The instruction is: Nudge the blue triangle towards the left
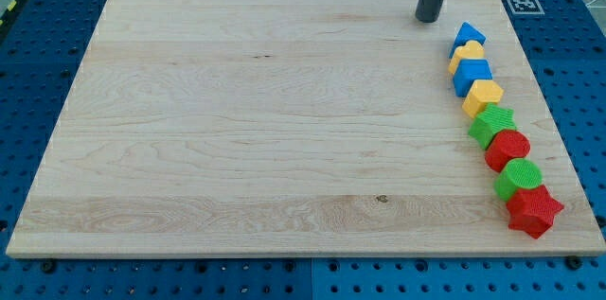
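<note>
The blue triangle point(468, 34) sits at the top of a slanted line of blocks along the view's right side of the wooden board point(265, 130). My tip point(428, 19) rests on the board just up and to the left of the blue triangle, a short gap apart from it. Below the triangle the line runs down: a yellow heart point(466, 53), a blue cube point(472, 75), a yellow hexagon point(483, 96), a green star point(492, 125), a red cylinder point(507, 150), a green cylinder point(521, 178) and a red star point(534, 210).
A square black-and-white marker point(523, 3) lies just beyond the board's top right corner. The board lies on a blue perforated table point(28, 73). The blocks in the line touch or nearly touch one another.
</note>
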